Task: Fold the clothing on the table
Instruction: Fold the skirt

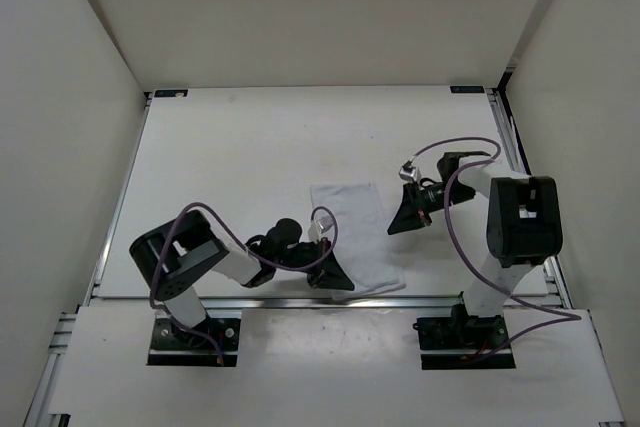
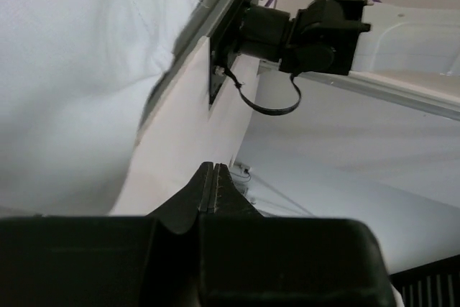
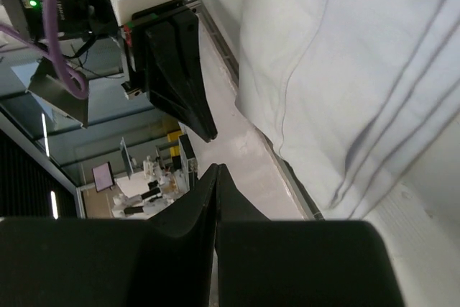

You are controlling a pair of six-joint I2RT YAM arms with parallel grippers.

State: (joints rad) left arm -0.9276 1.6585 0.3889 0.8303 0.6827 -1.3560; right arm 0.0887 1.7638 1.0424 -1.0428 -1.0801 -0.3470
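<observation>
- Clothing [image 1: 355, 237] lies flat on the table [image 1: 230, 147], between the two claws, with faint creases across it.
- Left gripper [image 1: 345, 284]: jaws are pressed fully together. The tips sit at the near left corner of the clothing, which extends ahead and to the right of this claw.
- Right gripper [image 1: 395, 228]: jaws are pressed fully together. The tips sit just beside the clothing's right edge, and the fabric spreads to this claw's left.
- In each wrist view, the fabric lies beside the closed tips.
</observation>
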